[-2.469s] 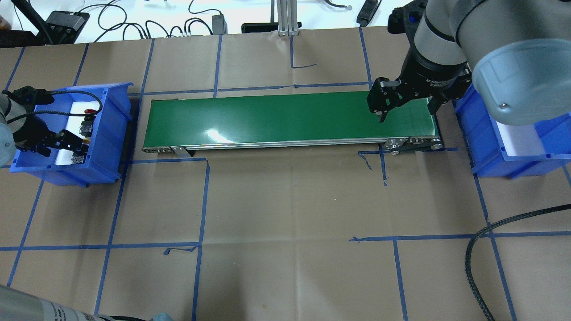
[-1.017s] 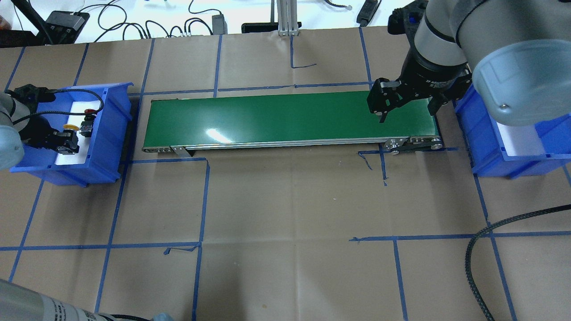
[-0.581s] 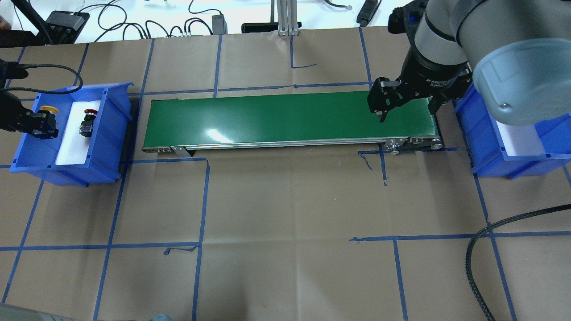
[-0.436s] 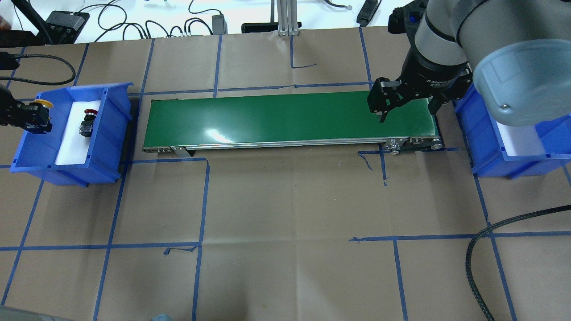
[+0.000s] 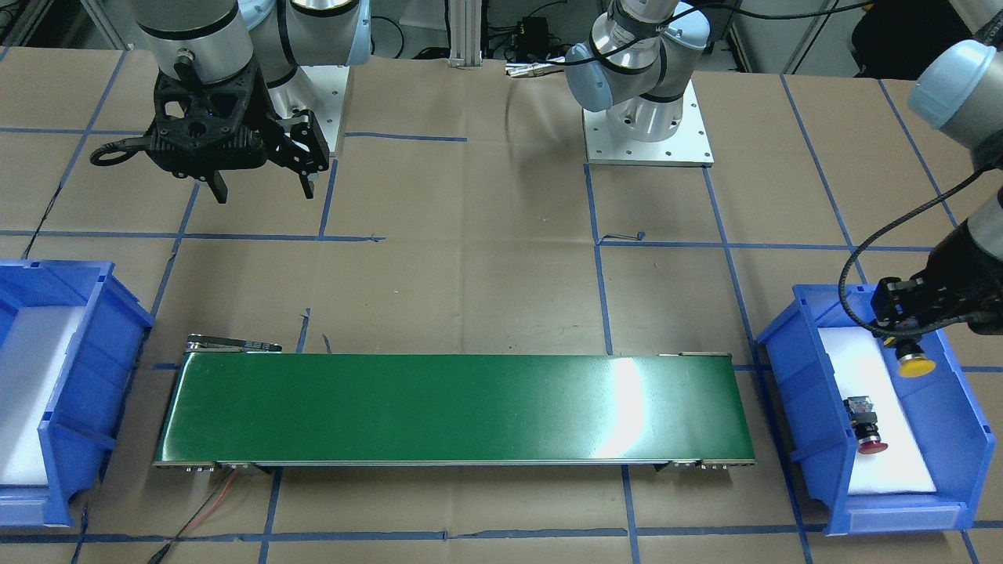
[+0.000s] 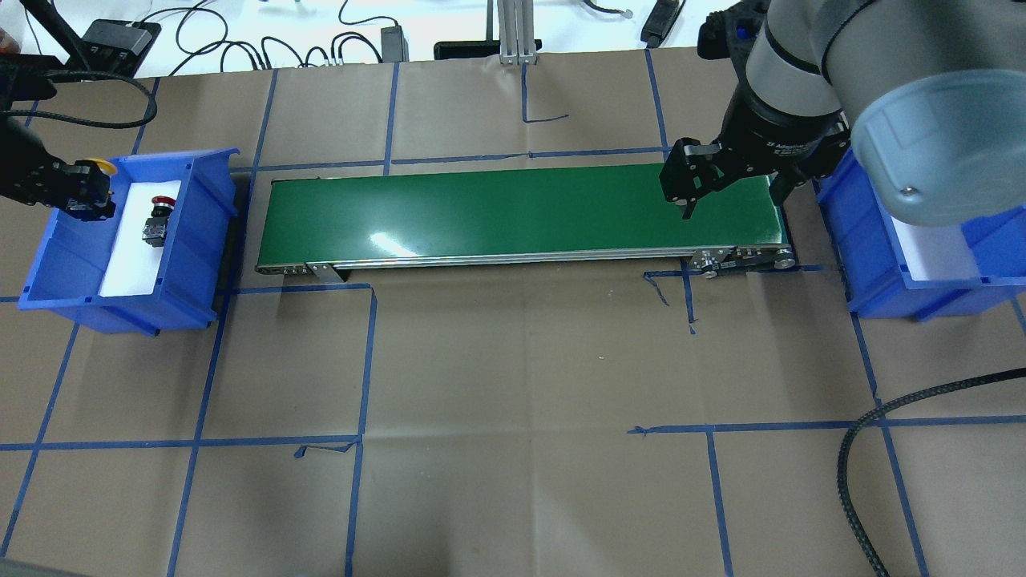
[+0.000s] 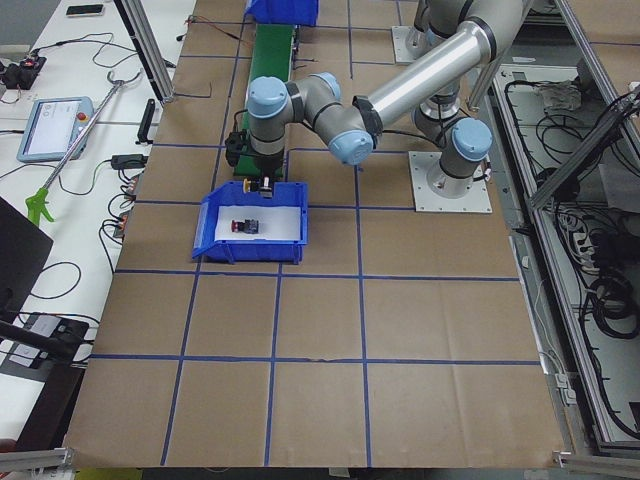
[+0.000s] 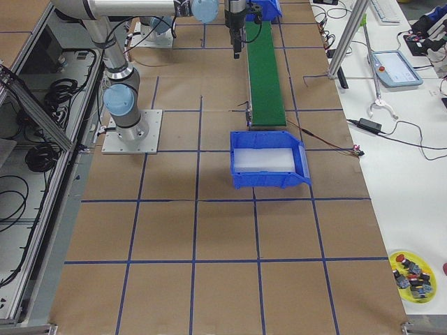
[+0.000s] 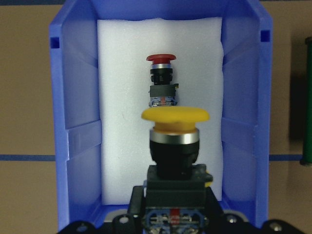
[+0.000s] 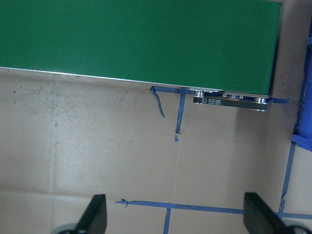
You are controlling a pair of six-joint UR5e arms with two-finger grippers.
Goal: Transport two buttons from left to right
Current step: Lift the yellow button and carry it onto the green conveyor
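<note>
Facing me, two buttons at my left blue bin (image 5: 793, 368): the yellow button (image 5: 914, 365) pinched in my left gripper (image 5: 901, 337) above the foam, the red button (image 5: 864, 427) lying on it; overhead, my right gripper (image 6: 732, 199) hangs spread wide over the open green belt's (image 6: 497, 212) right end, beside the second bin (image 6: 874, 268).

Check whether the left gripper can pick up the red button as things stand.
Probably not yet. The left gripper is shut on the yellow button above the blue bin. The red button lies uncovered on the foam below, so the path looks free once the jaws are emptied.
</note>
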